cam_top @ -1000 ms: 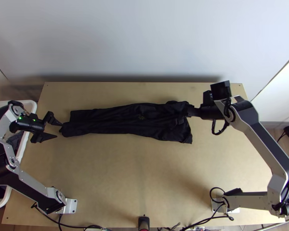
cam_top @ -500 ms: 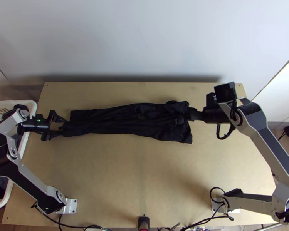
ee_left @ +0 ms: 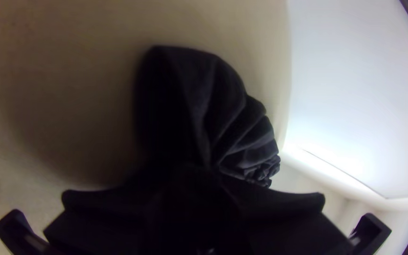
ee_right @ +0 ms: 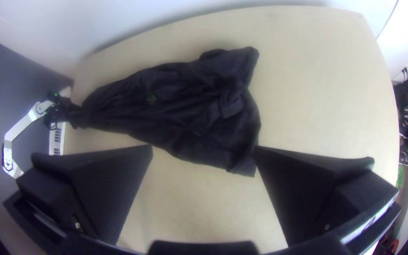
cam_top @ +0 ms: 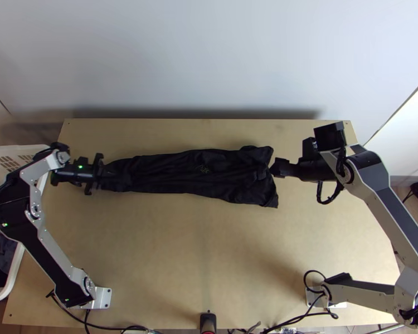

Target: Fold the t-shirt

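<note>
Top view: we look steeply down from high over the table's (cam_top: 209, 256) near edge, both claws below. Left wrist: we face the shirt (cam_top: 192, 172) close up, from behind the left claw (cam_top: 108, 173). Right wrist: we look past the right claw (cam_top: 275, 167) towards the left; shirt and left claw shared with top.

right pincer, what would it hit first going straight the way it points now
Most likely the wide end of the black t-shirt, just ahead of the right pincer in the top view. The pincer's height is unclear, so it could pass over the t-shirt.
</note>
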